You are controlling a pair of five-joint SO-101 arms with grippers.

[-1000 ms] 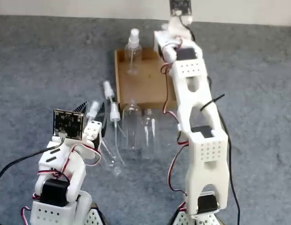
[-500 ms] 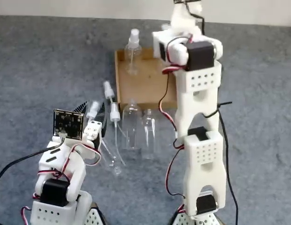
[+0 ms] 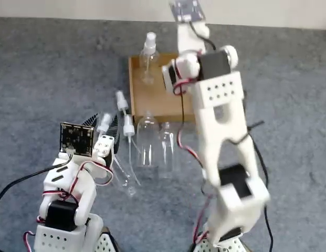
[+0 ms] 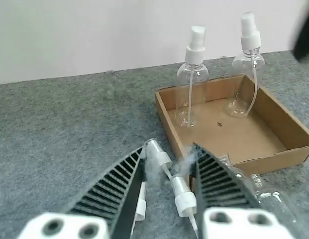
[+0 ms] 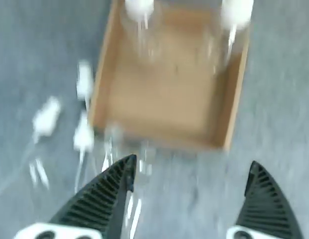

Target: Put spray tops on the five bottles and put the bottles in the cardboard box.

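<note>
The cardboard box (image 3: pixel 161 103) lies at the table's middle, with two capped clear bottles (image 4: pixel 191 74) (image 4: pixel 248 59) standing at its far side. Two uncapped bottles (image 3: pixel 147 140) (image 3: pixel 167 148) lie on the carpet just in front of the box. Loose spray tops (image 3: pixel 121 100) (image 3: pixel 128 127) lie to their left. My left gripper (image 4: pixel 166 149) is above the table and partly closed, with two spray tops (image 4: pixel 157 157) (image 4: pixel 182 197) between its black fingers. My right gripper (image 5: pixel 186 179) hangs open and empty high above the box (image 5: pixel 169 94), looking down on it.
Grey carpet (image 3: pixel 52 68) covers the table, bare at the left and right. The raised right arm (image 3: pixel 220 121) spans the space beside the box. A pale wall (image 4: pixel 94 30) runs behind the table.
The right arm has lifted and swung back and leftward above the box, away from its far corner. The left arm has not moved.
</note>
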